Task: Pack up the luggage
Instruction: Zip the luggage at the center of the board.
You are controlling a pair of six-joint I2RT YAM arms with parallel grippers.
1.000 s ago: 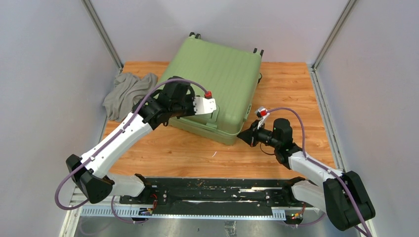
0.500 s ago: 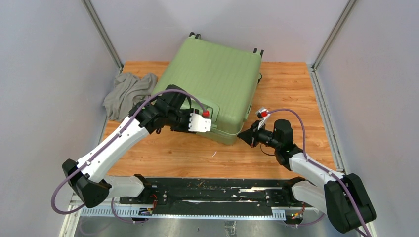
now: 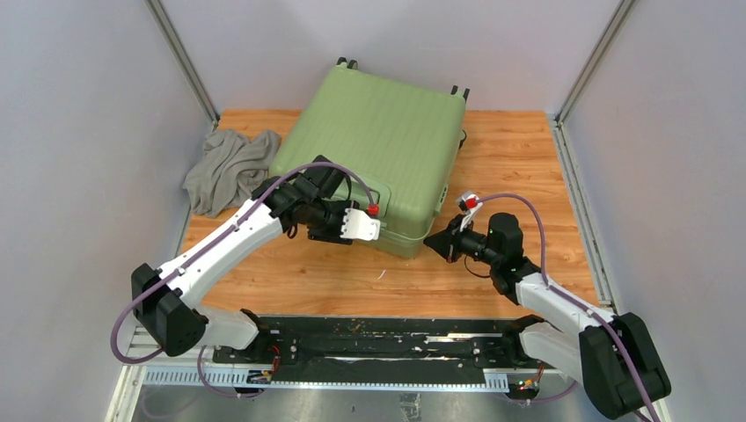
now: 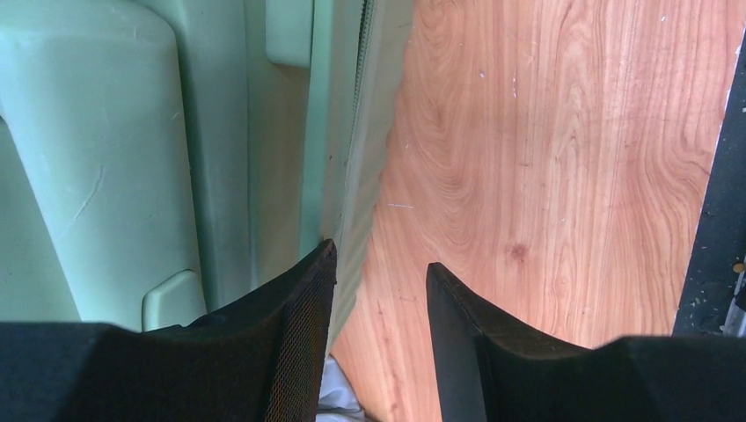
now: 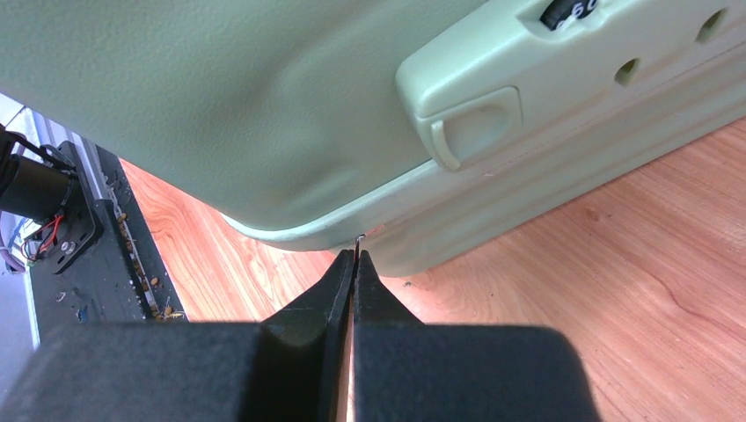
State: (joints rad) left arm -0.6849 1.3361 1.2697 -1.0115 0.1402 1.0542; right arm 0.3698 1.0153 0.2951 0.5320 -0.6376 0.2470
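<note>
The light-green ribbed luggage (image 3: 378,141) lies closed on the wooden table (image 3: 352,277), wheels at the far side. My left gripper (image 3: 380,234) is open at its near edge; in the left wrist view its fingers (image 4: 376,268) straddle the seam of the luggage (image 4: 106,132), with a bit of pale fabric below them. My right gripper (image 3: 428,239) is at the near right corner, shut on a thin metal zipper pull (image 5: 359,239) at the seam of the luggage (image 5: 220,88).
A crumpled grey cloth (image 3: 227,167) lies on the table left of the luggage. The black base rail (image 3: 378,338) runs along the near edge. Grey walls with metal posts close in the sides and back.
My left gripper has come off the luggage's front top and dropped down to its near edge seam. The right arm has barely moved.
</note>
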